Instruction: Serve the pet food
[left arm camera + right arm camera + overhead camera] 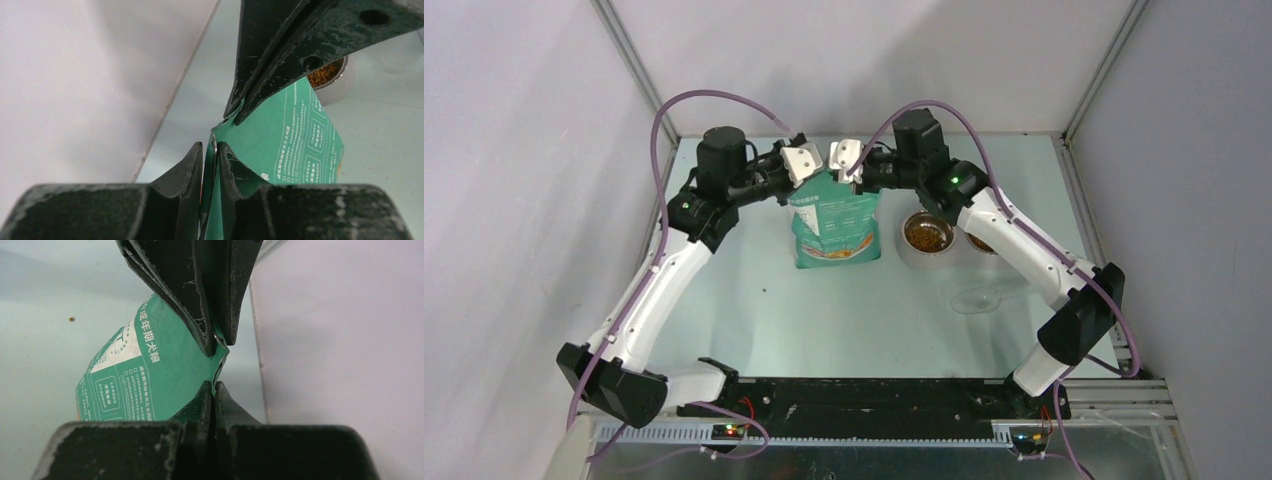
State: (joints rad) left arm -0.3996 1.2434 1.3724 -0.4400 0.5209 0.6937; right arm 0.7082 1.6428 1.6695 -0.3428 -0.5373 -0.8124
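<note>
You seem to be finishing up: the pet food point(927, 234) is sitting in the steel bowl point(902, 245) beside the bag point(836, 228), whose top edge the right gripper point(214, 387) is pinching tight while the left gripper point(211, 150) is straddling it, and whether that one is gripping is impossible to tell.

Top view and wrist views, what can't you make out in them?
Second bowl: top view, mostly under the right arm; fill unclear.
Bag mouth: every view, covered by the left fingers and right fingers; open or sealed unknown.
Scoop: top view, transparent and faint; contents unclear.
</note>
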